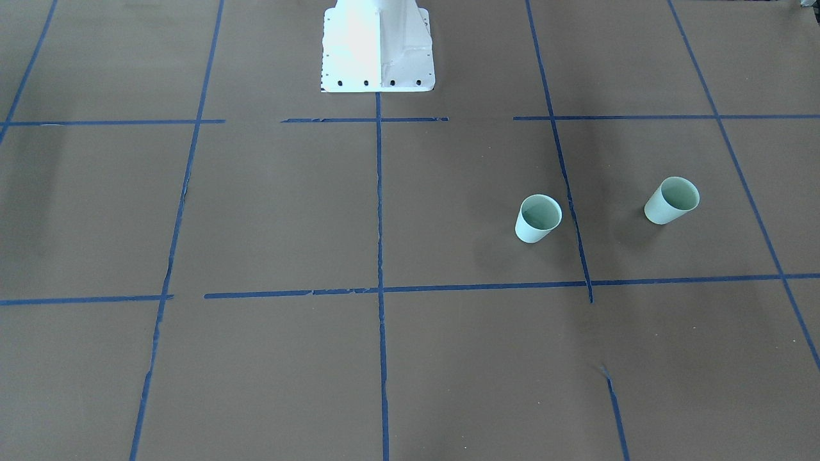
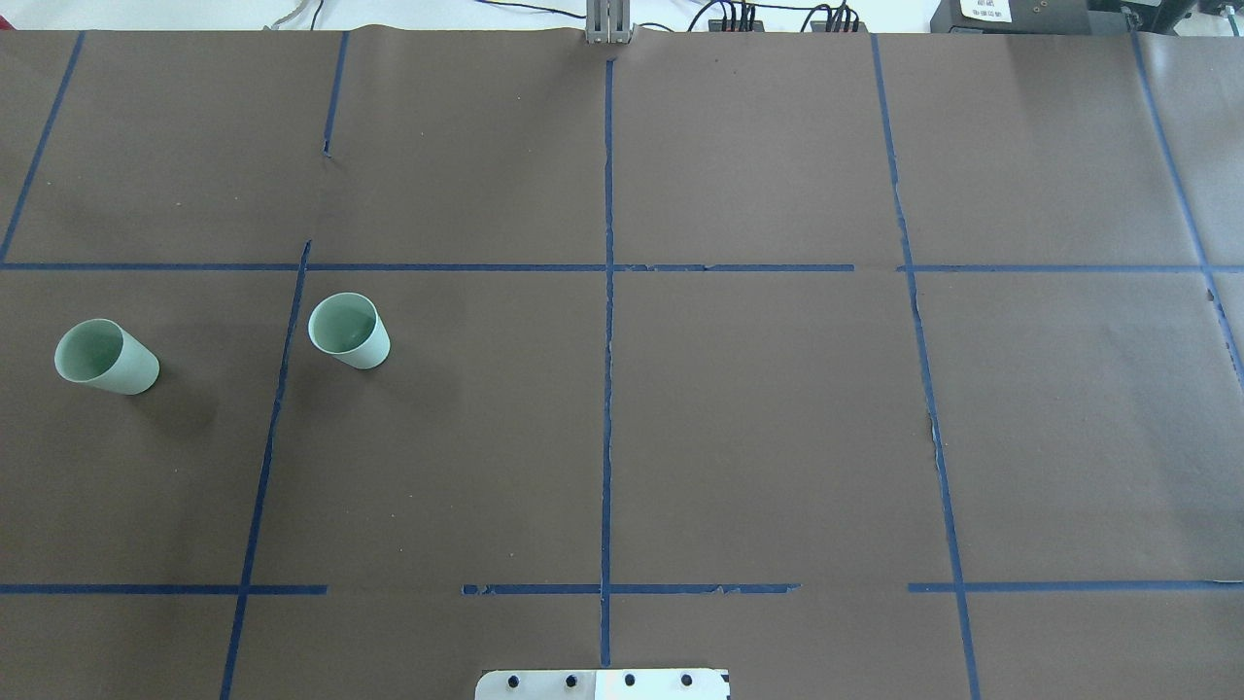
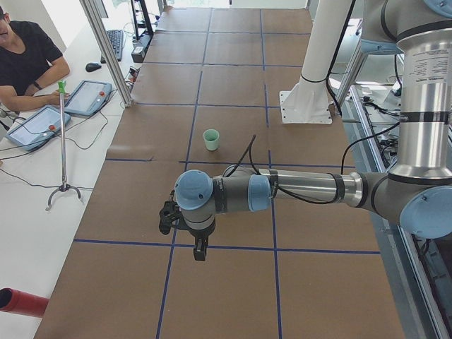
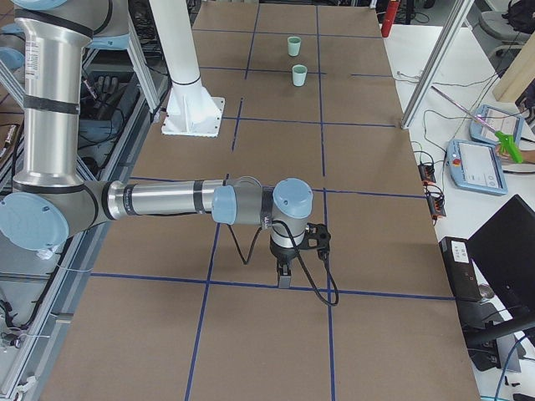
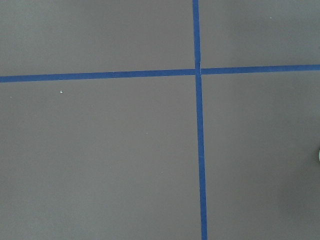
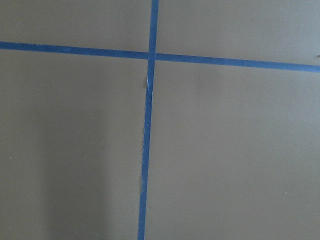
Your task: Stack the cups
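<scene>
Two pale mint-green cups stand upright and apart on the brown table, on my left side. One cup [image 1: 538, 218] [image 2: 350, 331] is nearer the middle. The other cup [image 1: 671, 200] [image 2: 105, 357] is nearer the table's left end. Both show small and far in the exterior right view [image 4: 299, 75] [image 4: 294, 46]. My left gripper [image 3: 200, 248] shows only in the exterior left view, hanging above the table short of the one cup seen there [image 3: 211, 139]. My right gripper [image 4: 285, 276] shows only in the exterior right view, far from the cups. I cannot tell whether either is open. Both wrist views show only bare paper and tape.
The white robot base [image 1: 378, 48] stands at the table's robot-side edge. Blue tape lines [image 2: 607, 389] grid the brown paper. In the exterior left view a seated operator [image 3: 28, 60] and tablets [image 3: 88, 97] are beside the table, with a thin stand [image 3: 63, 141].
</scene>
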`<state>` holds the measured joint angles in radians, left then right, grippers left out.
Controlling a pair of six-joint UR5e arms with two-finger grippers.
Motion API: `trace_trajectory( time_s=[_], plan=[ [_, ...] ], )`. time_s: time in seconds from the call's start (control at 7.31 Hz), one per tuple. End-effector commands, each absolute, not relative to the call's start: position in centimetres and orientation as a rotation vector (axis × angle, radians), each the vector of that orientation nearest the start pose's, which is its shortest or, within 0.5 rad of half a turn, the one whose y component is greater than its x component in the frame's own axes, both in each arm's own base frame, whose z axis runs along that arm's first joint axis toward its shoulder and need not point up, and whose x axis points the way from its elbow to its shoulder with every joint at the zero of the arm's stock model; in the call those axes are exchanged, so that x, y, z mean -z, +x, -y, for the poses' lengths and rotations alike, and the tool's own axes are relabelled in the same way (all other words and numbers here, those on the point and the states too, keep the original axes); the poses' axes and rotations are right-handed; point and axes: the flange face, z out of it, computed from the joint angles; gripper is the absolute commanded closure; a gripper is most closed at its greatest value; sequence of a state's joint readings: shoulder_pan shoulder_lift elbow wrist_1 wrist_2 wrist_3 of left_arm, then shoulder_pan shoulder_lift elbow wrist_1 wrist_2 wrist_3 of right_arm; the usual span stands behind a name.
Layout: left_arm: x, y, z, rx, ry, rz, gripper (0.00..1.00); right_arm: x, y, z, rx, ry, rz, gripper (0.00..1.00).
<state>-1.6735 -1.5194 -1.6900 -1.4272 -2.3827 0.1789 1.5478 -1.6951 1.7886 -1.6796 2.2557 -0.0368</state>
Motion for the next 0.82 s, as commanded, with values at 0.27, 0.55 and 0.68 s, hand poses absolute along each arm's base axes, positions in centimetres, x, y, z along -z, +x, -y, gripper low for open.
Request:
trace_trajectory(
  time_s=[0.27,0.55,0.68],
  plan=[
    [-62.8,-11.11,44.92,-0.062,0.072,-0.782,0.0,-62.62,6.02,43.78,0.052,-0.01,0.686,0.0],
    [-62.74,-11.06,44.98,-0.067,0.08,-0.788,0.0,-62.62,6.02,43.78,0.052,-0.01,0.686,0.0],
    [-62.42,-11.1,45.05,-0.074,0.105,-0.78,0.0,-62.63,6.03,43.78,0.052,-0.01,0.684,0.0]
  ],
)
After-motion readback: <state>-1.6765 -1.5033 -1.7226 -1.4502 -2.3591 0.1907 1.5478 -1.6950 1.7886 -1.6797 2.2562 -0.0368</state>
